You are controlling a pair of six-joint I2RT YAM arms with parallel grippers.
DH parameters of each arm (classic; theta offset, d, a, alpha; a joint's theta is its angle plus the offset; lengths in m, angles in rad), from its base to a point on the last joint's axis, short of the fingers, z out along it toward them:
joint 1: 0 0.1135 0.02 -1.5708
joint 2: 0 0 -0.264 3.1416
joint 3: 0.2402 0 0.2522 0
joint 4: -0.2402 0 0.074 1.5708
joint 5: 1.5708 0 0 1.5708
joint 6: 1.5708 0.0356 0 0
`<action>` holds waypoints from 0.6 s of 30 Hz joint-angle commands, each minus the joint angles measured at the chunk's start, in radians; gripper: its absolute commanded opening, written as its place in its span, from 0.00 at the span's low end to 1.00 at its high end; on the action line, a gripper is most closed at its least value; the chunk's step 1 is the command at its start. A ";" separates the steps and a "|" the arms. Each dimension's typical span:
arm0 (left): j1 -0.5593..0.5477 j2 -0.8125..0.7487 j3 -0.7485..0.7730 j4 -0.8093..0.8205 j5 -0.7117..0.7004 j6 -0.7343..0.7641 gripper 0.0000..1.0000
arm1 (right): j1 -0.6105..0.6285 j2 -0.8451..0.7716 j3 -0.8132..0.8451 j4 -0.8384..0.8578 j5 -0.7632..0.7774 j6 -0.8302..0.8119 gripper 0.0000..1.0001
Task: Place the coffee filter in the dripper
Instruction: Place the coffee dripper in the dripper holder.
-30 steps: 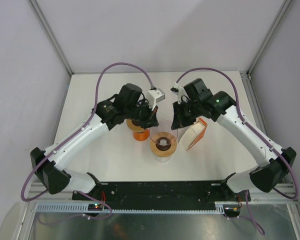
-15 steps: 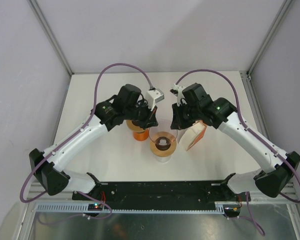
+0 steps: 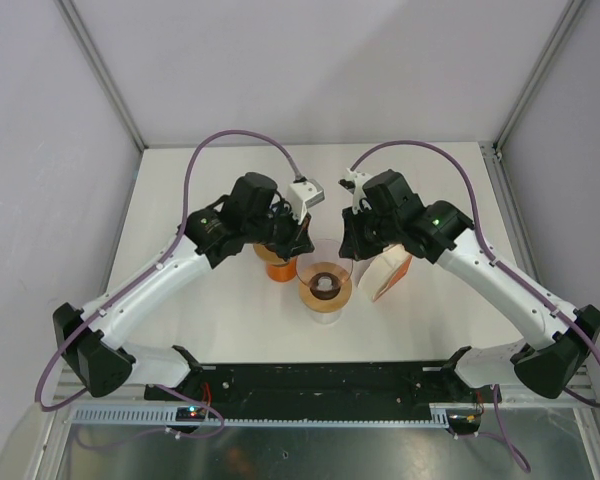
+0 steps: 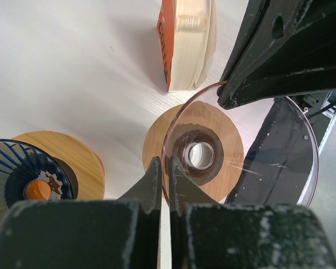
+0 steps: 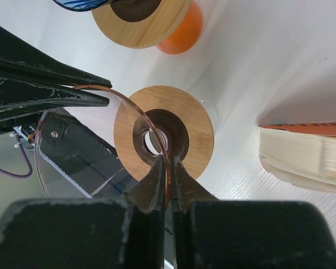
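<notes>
The dripper (image 3: 325, 290) is a clear amber-tinted cone on a round wooden collar (image 4: 224, 134), standing at the table's middle. My left gripper (image 3: 302, 245) is shut on its left rim; in the left wrist view the jaws (image 4: 163, 168) pinch the thin rim. My right gripper (image 3: 352, 250) is shut on the opposite rim, seen close in the right wrist view (image 5: 168, 168). The coffee filters are a cream stack in an orange pack (image 3: 390, 272), standing on edge just right of the dripper (image 4: 191, 42) (image 5: 308, 151). The cone's inside shows only its centre hole.
A second dripper with a blue ribbed cone and wooden collar on an orange base (image 3: 278, 265) stands just left of the held one (image 4: 22, 174) (image 5: 140, 22). Frame posts and grey walls enclose the table. The black base rail (image 3: 320, 380) runs along the near edge.
Both wrists have edged slightly left and the right elbow has swung outward, covering more of the filter pack. Both grips on the rim are unchanged.
</notes>
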 commanded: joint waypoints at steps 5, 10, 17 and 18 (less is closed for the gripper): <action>-0.023 0.040 -0.086 -0.075 0.102 0.063 0.00 | -0.003 0.047 -0.050 0.047 0.060 -0.031 0.00; -0.023 0.042 -0.095 -0.073 0.107 0.063 0.00 | -0.003 0.044 -0.068 0.055 0.050 -0.029 0.00; -0.023 0.046 -0.107 -0.071 0.096 0.069 0.00 | -0.004 0.045 -0.090 0.076 0.044 -0.028 0.00; -0.023 0.047 -0.107 -0.072 0.093 0.070 0.00 | -0.003 0.047 -0.092 0.079 0.043 -0.028 0.00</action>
